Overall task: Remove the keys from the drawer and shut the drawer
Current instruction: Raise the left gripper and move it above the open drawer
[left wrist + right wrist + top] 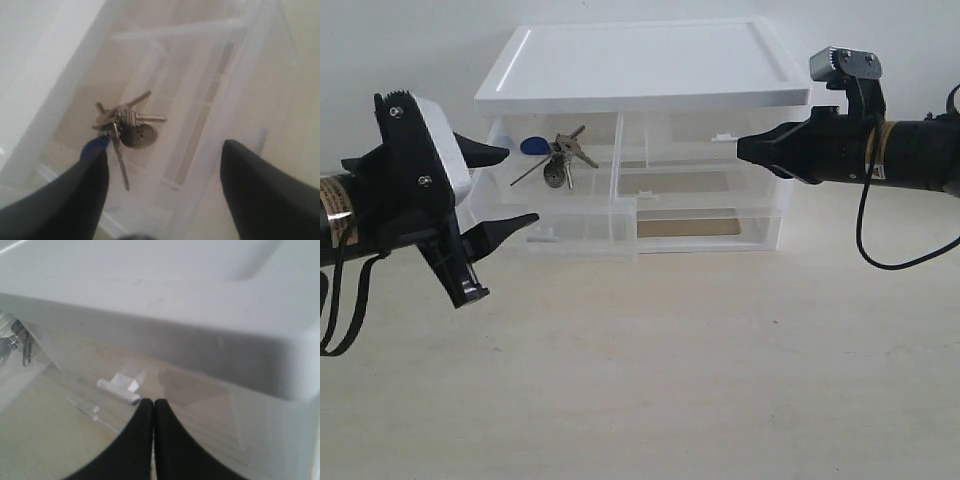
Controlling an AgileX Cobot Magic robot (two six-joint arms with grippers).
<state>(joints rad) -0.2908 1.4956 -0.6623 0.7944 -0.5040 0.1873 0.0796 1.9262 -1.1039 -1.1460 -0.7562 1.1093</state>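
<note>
The keys point(562, 158) lie in the left-hand translucent drawer point(582, 226), which stands pulled out of the white-topped unit point(640, 62). Their blue fob point(532, 145) points left. My left gripper point(520, 186) is open at the drawer's left front corner, holding nothing. In the left wrist view the keys point(129, 125) and round grey tag point(140, 135) lie ahead of the open left gripper point(165, 147), and the blue fob point(93, 145) peeks past one finger point(85, 185). My right gripper point(741, 146) is shut and empty beside the right-hand drawer's tab handle point(119, 385).
The full-width drawer point(710, 228) sits below the right-hand half-width drawer point(700, 160). A black cable point(880, 250) hangs from the right arm. The unit stands on a beige table point(660, 370) against a white wall.
</note>
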